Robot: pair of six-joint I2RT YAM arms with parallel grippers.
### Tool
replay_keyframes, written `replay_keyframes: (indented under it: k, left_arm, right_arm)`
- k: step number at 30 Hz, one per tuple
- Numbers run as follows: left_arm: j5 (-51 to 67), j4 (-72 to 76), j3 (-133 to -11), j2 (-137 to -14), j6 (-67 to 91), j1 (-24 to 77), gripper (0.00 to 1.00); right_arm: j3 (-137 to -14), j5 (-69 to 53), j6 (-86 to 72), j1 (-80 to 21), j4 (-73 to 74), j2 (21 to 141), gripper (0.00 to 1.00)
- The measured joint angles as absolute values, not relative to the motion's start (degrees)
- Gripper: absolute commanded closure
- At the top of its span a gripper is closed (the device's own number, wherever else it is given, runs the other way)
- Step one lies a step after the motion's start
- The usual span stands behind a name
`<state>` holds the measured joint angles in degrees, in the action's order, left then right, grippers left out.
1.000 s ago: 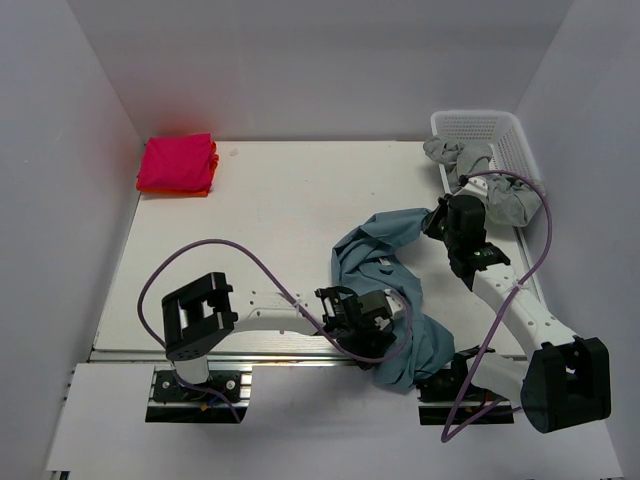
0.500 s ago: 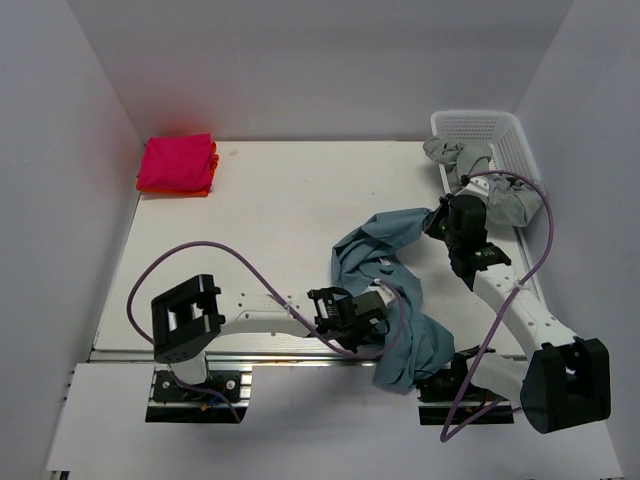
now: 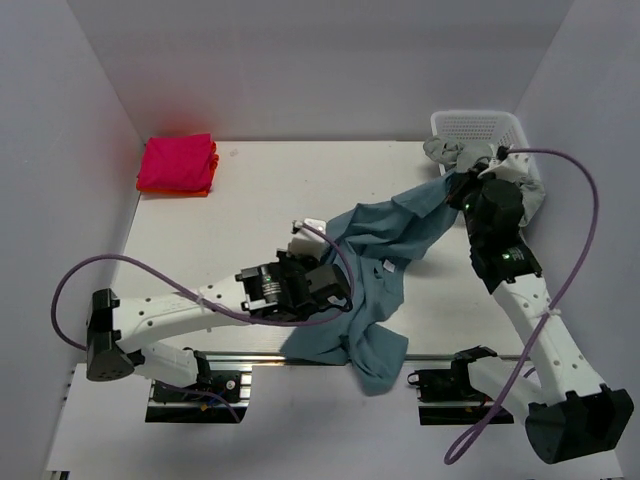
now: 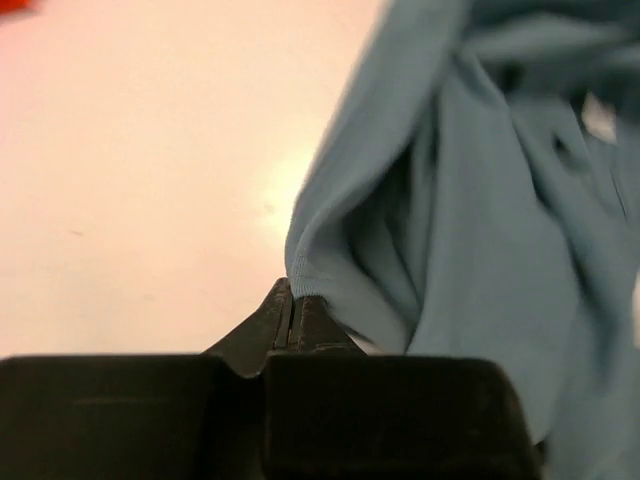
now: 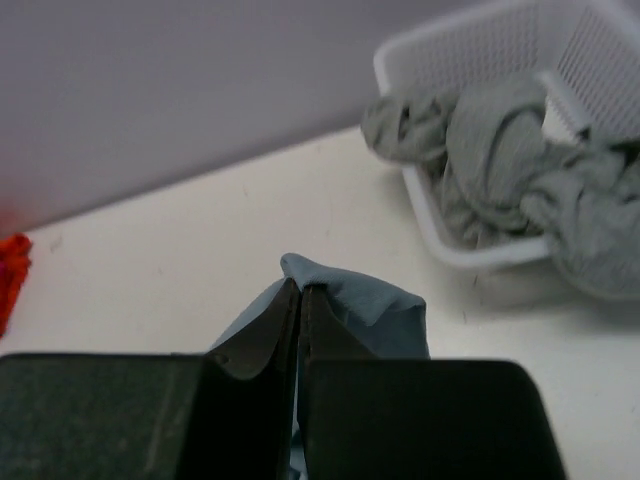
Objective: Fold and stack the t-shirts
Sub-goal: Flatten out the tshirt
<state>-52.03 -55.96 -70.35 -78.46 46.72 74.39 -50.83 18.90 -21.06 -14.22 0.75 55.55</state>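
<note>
Both tools are clamped on the same teal shirt [image 3: 392, 232]. The left gripper [image 3: 340, 288], well away from the basket [image 3: 500, 124] on its left and nearer side, has its fingers pressed together on a hemmed edge of the cloth; in its wrist view [image 4: 293, 308] the cloth [image 4: 480, 250] hangs in folds just beyond the tips. The right gripper [image 3: 462, 192], just beside the basket's near left corner, is pinched tight on another fold, which pokes up past its tips [image 5: 300, 298]. Between the two, the teal shirt stretches away from the basket across the table [image 3: 260, 200], one end drooping over the near edge. Grey shirts [image 3: 460, 155] lie crumpled in the basket. A folded pink shirt [image 3: 178, 162] lies far left of the basket, on an orange shirt [image 3: 175, 192].
</note>
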Motion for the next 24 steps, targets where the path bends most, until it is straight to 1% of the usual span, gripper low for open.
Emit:
replay_keyframes:
  k: [6, 9, 11, 12, 16, 17, 21, 24]
  left_arm:
    - [-66.3, -67.9, -80.1, -73.7, 48.8, 74.0, 1.00]
    - [-73.0, -69.0, -84.7, -69.5, 46.3, 74.0, 1.00]
    - [-76.6, -66.1, -86.3, -65.7, 41.9, 74.0, 1.00]
    - [-78.1, -61.9, -86.1, -63.4, 36.6, 74.0, 1.00]
    - [-81.5, -32.6, -81.3, -53.5, 7.1, 74.0, 1.00]
    - [-81.5, -27.4, -81.3, -51.9, 1.7, 74.0, 1.00]
    - [-81.0, -8.1, -81.5, -47.3, -16.1, 74.0, 1.00]
    - [-78.7, -0.4, -85.3, -46.7, -24.3, 74.0, 1.00]
  right_arm:
    - [-63.3, 22.9, -16.2, -14.2, 0.6, 53.1, 1.00]
    - [-69.5, 24.6, -13.8, -14.2, 0.6, 52.2, 1.00]
    - [-73.3, 26.3, -11.9, -14.2, 0.7, 52.0, 1.00]
    - [-74.9, 26.9, -11.1, -14.2, 0.8, 51.9, 1.00]
    - [-80.6, 29.0, -7.5, -14.2, 1.2, 51.7, 1.00]
    - [-81.8, 29.3, -6.7, -14.2, 1.5, 51.6, 1.00]
    - [-88.0, 28.6, -4.1, -14.3, 4.2, 51.4, 1.00]
    - [-94.0, 27.2, -2.2, -14.4, 6.3, 51.6, 1.00]
